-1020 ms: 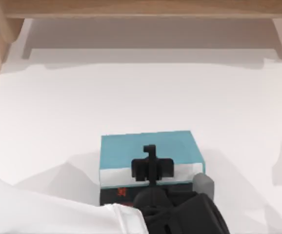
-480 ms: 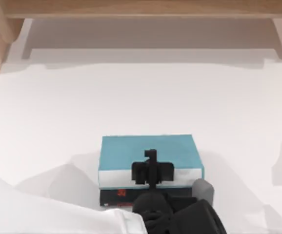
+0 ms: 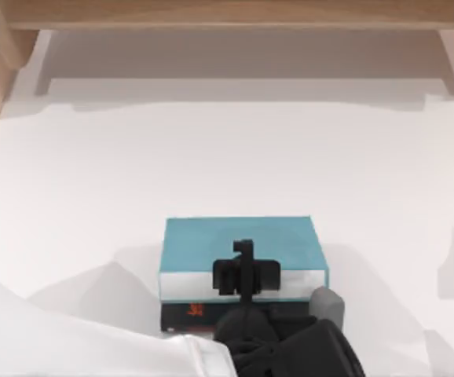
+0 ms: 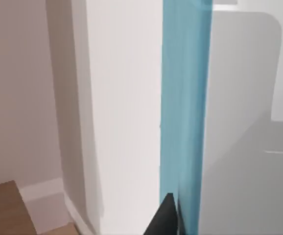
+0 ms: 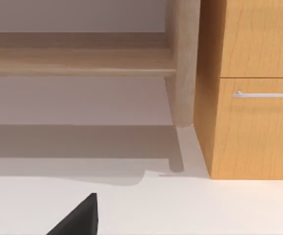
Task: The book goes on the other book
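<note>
The left gripper is clamped on the book, gripping its near edge at the white pages. The teal book lies flat on the other book, whose black cover and red lettering peek out beneath at the near side of the table. Since a second ago the teal book has dropped from a tilt to level and barely shifted in the last half second. In the right wrist view a wooden cabinet stands ahead; the right gripper's state I cannot tell.
</note>
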### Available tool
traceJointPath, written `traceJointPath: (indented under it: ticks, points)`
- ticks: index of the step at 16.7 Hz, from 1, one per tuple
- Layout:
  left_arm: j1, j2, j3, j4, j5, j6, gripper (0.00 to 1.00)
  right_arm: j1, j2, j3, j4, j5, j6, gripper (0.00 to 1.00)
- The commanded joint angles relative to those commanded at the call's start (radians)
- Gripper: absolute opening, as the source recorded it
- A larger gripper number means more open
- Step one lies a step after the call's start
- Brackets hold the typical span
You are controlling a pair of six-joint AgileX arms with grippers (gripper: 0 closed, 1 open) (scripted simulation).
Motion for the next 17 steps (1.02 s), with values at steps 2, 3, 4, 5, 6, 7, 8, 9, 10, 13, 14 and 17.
traceJointPath:
  ticks: [2, 3, 4, 5, 6, 7, 8, 9, 10, 13, 14, 17]
  points:
    - [0.0, 0.0, 0.0, 0.0, 0.0, 0.0, 0.3, 0.0, 0.0, 0.0, 0.0, 0.0, 0.0, 1.0]
    - [0.0, 0.0, 0.0, 0.0, 0.0, 0.0, 0.38, 0.0, 0.0, 0.0, 0.0, 0.0, 0.0, 1.0]
    - [0.0, 0.0, 0.0, 0.0, 0.0, 0.0, 0.45, 0.0, 0.0, 0.0, 0.0, 0.0, 0.0, 1.0]
    - [0.0, 0.0, 0.0, 0.0, 0.0, 0.0, 0.53, 0.0, 0.0, 0.0, 0.0, 0.0, 0.0, 1.0]
    - [0.0, 0.0, 0.0, 0.0, 0.0, 0.0, 0.6, 0.0, 0.0, 0.0, 0.0, 0.0, 0.0, 1.0]
    - [0.0, 0.0, 0.0, 0.0, 0.0, 0.0, 0.68, 0.0, 0.0, 0.0, 0.0, 0.0, 0.0, 1.0]
    - [0.0, 0.0, 0.0, 0.0, 0.0, 0.0, 0.75, 0.0, 0.0, 0.0, 0.0, 0.0, 0.0, 1.0]
    - [0.0, 0.0, 0.0, 0.0, 0.0, 0.0, 0.83, 0.0, 0.0, 0.0, 0.0, 0.0, 0.0, 1.0]
    - [0.0, 0.0, 0.0, 0.0, 0.0, 0.0, 0.9, 0.0, 0.0, 0.0, 0.0, 0.0, 0.0, 1.0]
    - [0.0, 0.0, 0.0, 0.0, 0.0, 0.0, 1.0, 0.0, 0.0, 0.0, 0.0, 0.0, 0.0, 1.0]
    - [0.0, 0.0, 0.0, 0.0, 0.0, 0.0, 1.0, 0.0, 0.0, 0.0, 0.0, 0.0, 0.0, 1.0]
    - [0.0, 0.0, 0.0, 0.0, 0.0, 0.0, 1.0, 0.0, 0.0, 0.0, 0.0, 0.0, 0.0, 1.0]
